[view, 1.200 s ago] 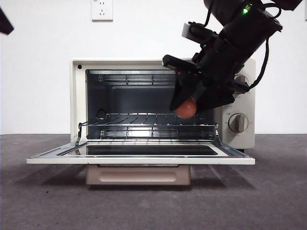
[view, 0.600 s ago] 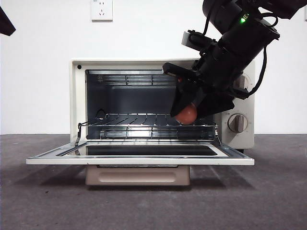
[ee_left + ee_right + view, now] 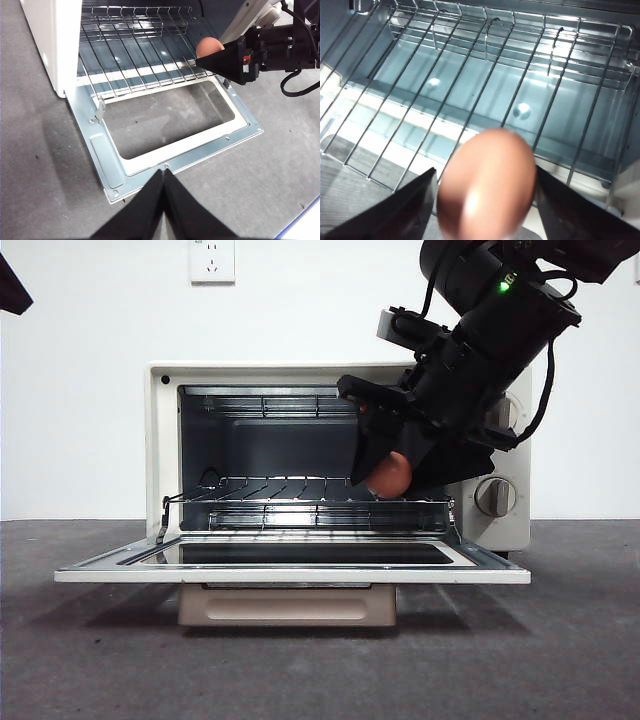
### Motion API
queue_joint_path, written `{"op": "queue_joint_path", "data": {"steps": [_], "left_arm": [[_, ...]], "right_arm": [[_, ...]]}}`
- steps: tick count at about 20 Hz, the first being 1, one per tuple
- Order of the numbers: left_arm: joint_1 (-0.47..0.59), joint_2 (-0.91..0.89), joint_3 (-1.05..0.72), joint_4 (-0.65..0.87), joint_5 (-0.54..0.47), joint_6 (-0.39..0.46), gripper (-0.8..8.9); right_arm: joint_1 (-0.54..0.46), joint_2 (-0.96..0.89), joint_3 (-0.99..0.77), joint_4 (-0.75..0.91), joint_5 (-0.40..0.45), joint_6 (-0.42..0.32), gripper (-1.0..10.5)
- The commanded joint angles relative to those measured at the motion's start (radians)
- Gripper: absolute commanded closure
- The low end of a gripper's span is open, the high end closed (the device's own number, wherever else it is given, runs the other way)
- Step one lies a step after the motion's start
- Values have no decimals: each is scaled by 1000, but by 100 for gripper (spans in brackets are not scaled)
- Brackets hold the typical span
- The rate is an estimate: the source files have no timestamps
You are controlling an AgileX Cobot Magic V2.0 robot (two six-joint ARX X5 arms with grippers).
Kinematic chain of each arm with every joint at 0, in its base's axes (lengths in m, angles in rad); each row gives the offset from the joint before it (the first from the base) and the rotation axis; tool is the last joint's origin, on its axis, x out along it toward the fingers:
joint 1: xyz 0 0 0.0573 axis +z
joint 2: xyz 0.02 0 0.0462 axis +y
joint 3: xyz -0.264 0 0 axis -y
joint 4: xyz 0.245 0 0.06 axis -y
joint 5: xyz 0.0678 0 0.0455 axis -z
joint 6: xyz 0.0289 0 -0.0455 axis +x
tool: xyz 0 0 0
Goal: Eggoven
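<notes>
Front view: oven (image 3: 165, 440) door down, egg on rack (image 3: 290, 490). Right gripper (image 3: 392, 468) has opened around egg (image 3: 390, 475) on rack's right front edge; still to withdraw. Left gripper (image 3: 163, 176), jaws together, empty, waits before door.

white wall socket (image 3: 212, 260) high on the wall, grey table (image 3: 320, 670) below
</notes>
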Motion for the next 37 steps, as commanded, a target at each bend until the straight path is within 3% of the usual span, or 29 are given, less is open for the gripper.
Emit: {"op": "queue_joint_path", "data": {"steps": [1, 12, 15, 18, 24, 32, 37], "left_arm": [[-2, 6, 6, 7, 6, -3, 807], [7, 63, 6, 63, 5, -2, 807], [49, 150, -11, 144, 6, -7, 807], [116, 275, -73, 271, 102, -36, 807], [179, 577, -127, 481, 173, -52, 807], [175, 863, -127, 655, 183, -82, 807], [144, 924, -127, 693, 286, -80, 807]], "right_arm": [[10, -9, 16, 6, -2, 10, 626], [10, -251, 16, -154, -2, 11, 626], [23, -401, 16, -251, -2, 5, 626], [29, -572, 16, -364, -1, -17, 626], [29, -810, 16, -534, 29, -42, 626], [29, -903, 16, -624, 56, -42, 626], [29, -901, 16, -637, 76, -42, 626]]}}
